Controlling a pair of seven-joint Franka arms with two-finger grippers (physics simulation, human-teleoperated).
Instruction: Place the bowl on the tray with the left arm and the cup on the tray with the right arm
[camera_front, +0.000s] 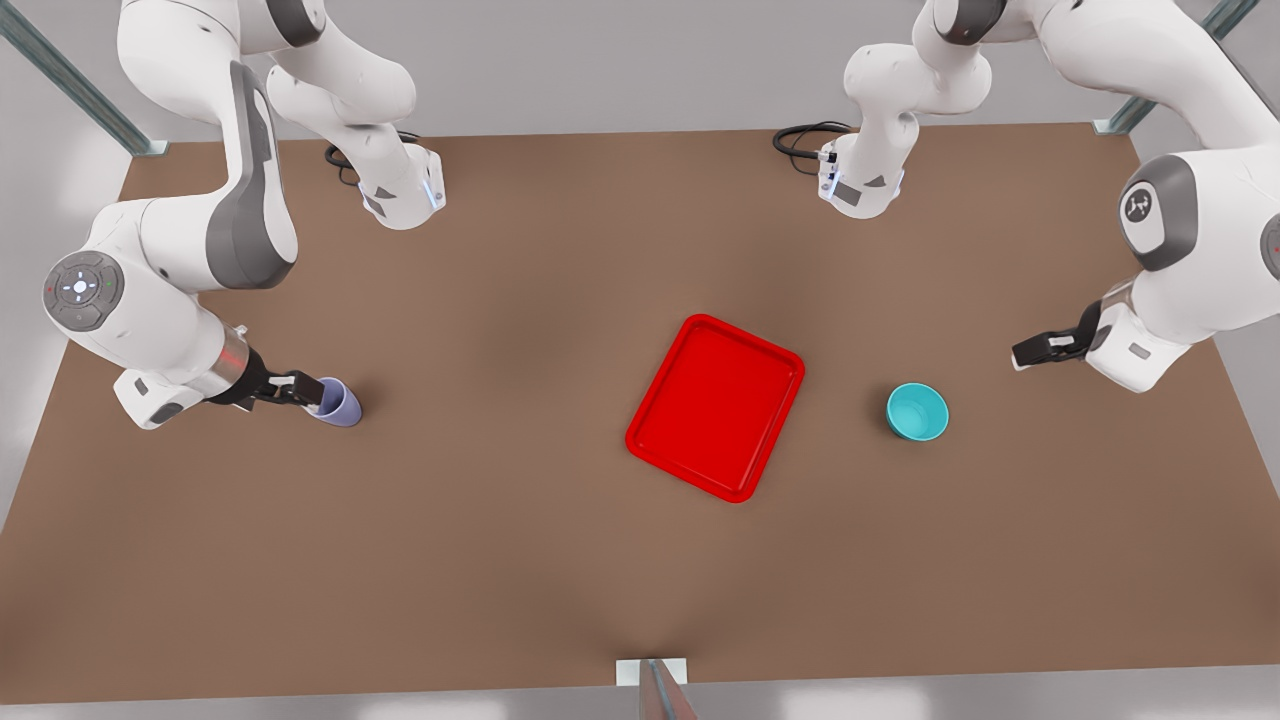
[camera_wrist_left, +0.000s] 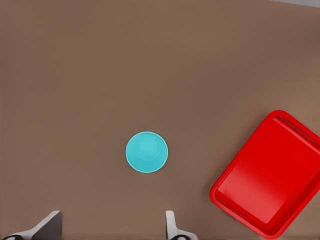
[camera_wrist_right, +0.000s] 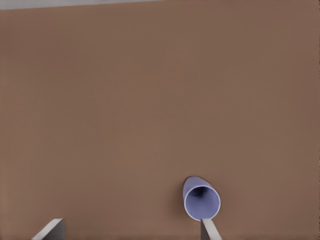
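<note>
Reaching low at the front view's left, the right gripper (camera_front: 312, 392) has its fingers spread, with one fingertip (camera_wrist_right: 210, 229) at the rim of the cup (camera_front: 338, 402); no grasp closed yet. In the right wrist view the cup (camera_wrist_right: 201, 198) looks tipped, mouth toward the camera, and sits off-centre against one finger, with the other finger (camera_wrist_right: 50, 229) well apart from it. Judgement: the gap needs to shift sideways to centre on the cup before closing, or the cup may be pushed over.

Left gripper (camera_front: 1030, 351) hangs at the front view's right, fingers open and holding nothing. The bowl (camera_front: 917, 411) stands upright on the table (camera_front: 500, 560), nearer the tray (camera_front: 716, 405) than this gripper is; in the left wrist view the bowl (camera_wrist_left: 146, 152) lies ahead of the open fingers (camera_wrist_left: 171, 226), roughly between their lines.

Tray lies between the two objects, bare, its long axis slanted in the front view. Cup is well apart from the tray; bowl is near it. Nothing stands in either path. Neither object placed yet.
</note>
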